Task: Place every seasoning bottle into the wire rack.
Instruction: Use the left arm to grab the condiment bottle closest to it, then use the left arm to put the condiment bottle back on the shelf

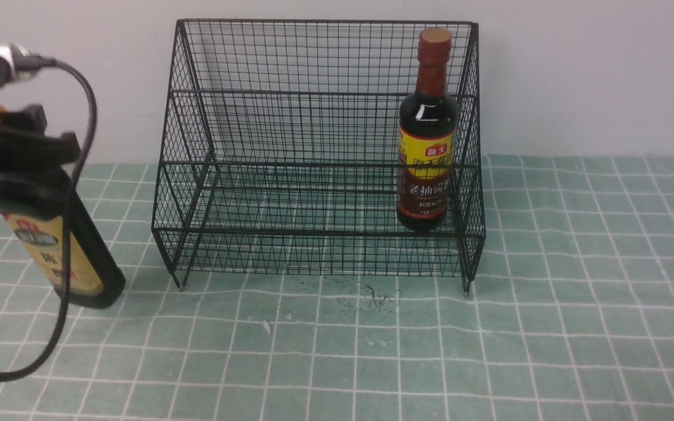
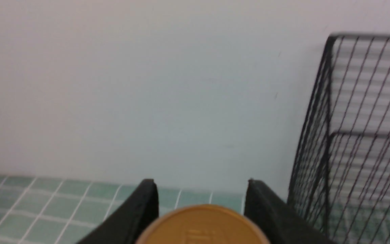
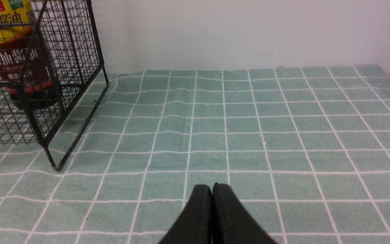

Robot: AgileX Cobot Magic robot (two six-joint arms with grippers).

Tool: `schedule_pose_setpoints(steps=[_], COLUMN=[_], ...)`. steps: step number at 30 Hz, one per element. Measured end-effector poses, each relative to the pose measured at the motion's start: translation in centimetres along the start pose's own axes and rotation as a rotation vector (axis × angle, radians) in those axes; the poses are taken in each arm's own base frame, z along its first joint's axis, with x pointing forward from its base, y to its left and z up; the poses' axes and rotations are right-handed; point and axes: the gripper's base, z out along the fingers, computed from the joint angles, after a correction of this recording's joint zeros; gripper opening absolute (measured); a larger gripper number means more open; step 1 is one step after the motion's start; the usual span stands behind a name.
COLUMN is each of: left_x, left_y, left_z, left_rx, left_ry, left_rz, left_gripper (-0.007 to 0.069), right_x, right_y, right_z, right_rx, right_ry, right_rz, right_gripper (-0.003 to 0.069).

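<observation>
The tall dark bottle with gold cap and beige label (image 1: 68, 257) hangs tilted over the green checked tablecloth (image 1: 547, 321), just left of the black wire-mesh rack (image 1: 325, 23) and outside it. My left pincer (image 2: 201, 184) grips its top, a jaw on either side of the cap. The brown-red-capped bottle (image 1: 427, 152) stands upright at the right end of the rack's lower tier. My right pincer (image 3: 212, 187) is pinched together, empty.

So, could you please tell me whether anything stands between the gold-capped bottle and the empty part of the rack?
Yes: the wire rack's left mesh wall stands between the gold-capped bottle, tilted beside it, and the shelves. The open front looks clear. The brown-red-capped bottle stands far off at the rack's right end.
</observation>
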Motion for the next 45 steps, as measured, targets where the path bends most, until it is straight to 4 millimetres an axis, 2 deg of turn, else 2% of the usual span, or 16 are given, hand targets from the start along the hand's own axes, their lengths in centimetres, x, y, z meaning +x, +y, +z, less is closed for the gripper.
schedule_pose_setpoints(steps=[1, 2, 3, 4, 5, 8, 9, 12, 15, 16, 18, 22, 27, 35, 39, 45], left_x=[-2.2, -2.4, -4.6, -4.9, -6.8, -9.5, -10.9, -12.4, -13.7, -13.6, -13.6, -13.1, -11.8, -9.0, -8.4, -6.0], left_y=[-0.2, -0.2, -0.5, -0.5, -0.7, -1.1, -1.4, -2.3, -4.5, -4.8, -6.6, -8.8, -10.4, -10.7, -10.6, -10.8], left_z=[-0.7, -0.7, -1.4, -1.5, -1.9, -2.3, -2.5, -2.4, -1.2, -0.9, 0.8, 3.6, 6.6, 9.4, 10.0, 11.7], left_rx=[0.019, 0.022, 0.040, 0.043, 0.060, 0.087, 0.109, 0.142, 0.211, 0.218, 0.258, 0.275, 0.258, 0.186, 0.157, 0.124], left_ry=[-0.052, -0.058, -0.110, -0.119, -0.159, -0.203, -0.222, -0.246, -0.258, -0.251, -0.227, -0.206, -0.166, -0.088, -0.073, 0.000], left_rz=[-0.010, -0.011, -0.019, -0.021, -0.026, -0.039, -0.061, -0.080, -0.107, -0.111, -0.126, -0.134, -0.133, -0.109, -0.109, -0.109], left_gripper=[0.0301, 0.0301, 0.0301, 0.0301, 0.0301, 0.0301, 0.0301, 0.0301, 0.0301, 0.0301, 0.0301, 0.0301, 0.0301, 0.0301, 0.0301, 0.0301], right_x=[0.0, 0.0, 0.0, 0.0, 0.0, 0.0, 0.0, 0.0, 0.0, 0.0, 0.0, 0.0, 0.0, 0.0, 0.0, 0.0], right_y=[0.0, 0.0, 0.0, 0.0, 0.0, 0.0, 0.0, 0.0, 0.0, 0.0, 0.0, 0.0, 0.0, 0.0, 0.0, 0.0], right_z=[0.0, 0.0, 0.0, 0.0, 0.0, 0.0, 0.0, 0.0, 0.0, 0.0, 0.0, 0.0, 0.0, 0.0, 0.0, 0.0], right_rx=[0.000, 0.000, 0.000, 0.000, 0.000, 0.000, 0.000, 0.000, 0.000, 0.000, 0.000, 0.000, 0.000, 0.000, 0.000, 0.000], right_ry=[0.000, 0.000, 0.000, 0.000, 0.000, 0.000, 0.000, 0.000, 0.000, 0.000, 0.000, 0.000, 0.000, 0.000, 0.000, 0.000], right_rz=[0.000, 0.000, 0.000, 0.000, 0.000, 0.000, 0.000, 0.000, 0.000, 0.000, 0.000, 0.000, 0.000, 0.001, 0.001, 0.001], right_gripper=[-0.0014, -0.0014, -0.0014, -0.0014, -0.0014, -0.0014, -0.0014, -0.0014, -0.0014, -0.0014, -0.0014, -0.0014, -0.0014, -0.0014, -0.0014, -0.0014])
